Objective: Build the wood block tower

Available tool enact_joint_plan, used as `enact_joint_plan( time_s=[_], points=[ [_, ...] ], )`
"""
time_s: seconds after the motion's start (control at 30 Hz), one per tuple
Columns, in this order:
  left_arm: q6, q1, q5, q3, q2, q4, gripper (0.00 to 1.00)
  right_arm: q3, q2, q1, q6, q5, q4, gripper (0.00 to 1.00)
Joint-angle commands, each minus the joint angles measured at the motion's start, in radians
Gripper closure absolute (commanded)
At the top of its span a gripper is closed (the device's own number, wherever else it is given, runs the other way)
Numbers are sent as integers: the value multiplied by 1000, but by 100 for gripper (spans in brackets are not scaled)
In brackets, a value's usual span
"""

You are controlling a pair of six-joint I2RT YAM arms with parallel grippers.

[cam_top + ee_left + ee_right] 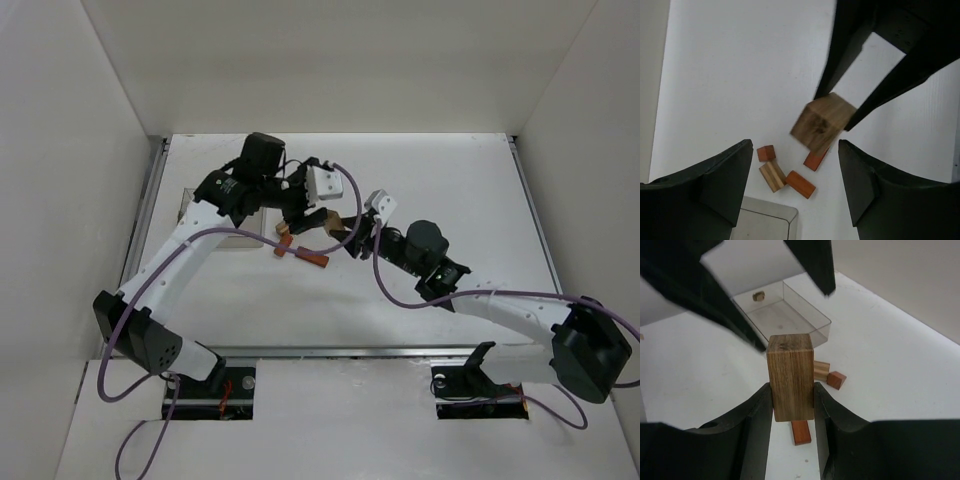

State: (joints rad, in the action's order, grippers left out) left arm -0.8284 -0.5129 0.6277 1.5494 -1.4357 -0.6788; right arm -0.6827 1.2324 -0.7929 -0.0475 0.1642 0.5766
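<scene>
Now the right gripper point(792, 402) squeezes a brown block point(790, 372) above maybe four little red and tan blocks point(787, 180) just right of the clear box point(785, 315), while the left gripper point(795, 150) hangs wide open.

Brown block point(790, 377) showed coarse wood grain; red blocks point(801, 184) looked smooth; the box point(785, 317) was clear glossy plastic; table point(450, 200) matt white.
</scene>
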Motion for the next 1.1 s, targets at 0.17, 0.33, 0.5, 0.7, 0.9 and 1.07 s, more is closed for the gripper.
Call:
enact_joint_plan(
  time_s=[0.17,0.33,0.5,0.7,0.9,1.07],
  points=[
    [-95,-111,-48,-81,52,-19,34,-5,-25,3,18,103,178,100],
    [-60,-121,-72,-62,43,21,51,-5,-16,3,18,123,169,100],
    [-69,-121,-94,-61,43,1,68,-5,-16,3,6,123,144,100],
    [-89,-121,-103,-43,63,-18,63,-5,-16,3,-34,132,81,100],
    [-89,-121,-94,9,63,-27,47,-34,2,3,-54,161,33,100],
    [-80,-121,-94,35,63,-38,39,-34,2,3,-63,172,32,100]
  ],
)
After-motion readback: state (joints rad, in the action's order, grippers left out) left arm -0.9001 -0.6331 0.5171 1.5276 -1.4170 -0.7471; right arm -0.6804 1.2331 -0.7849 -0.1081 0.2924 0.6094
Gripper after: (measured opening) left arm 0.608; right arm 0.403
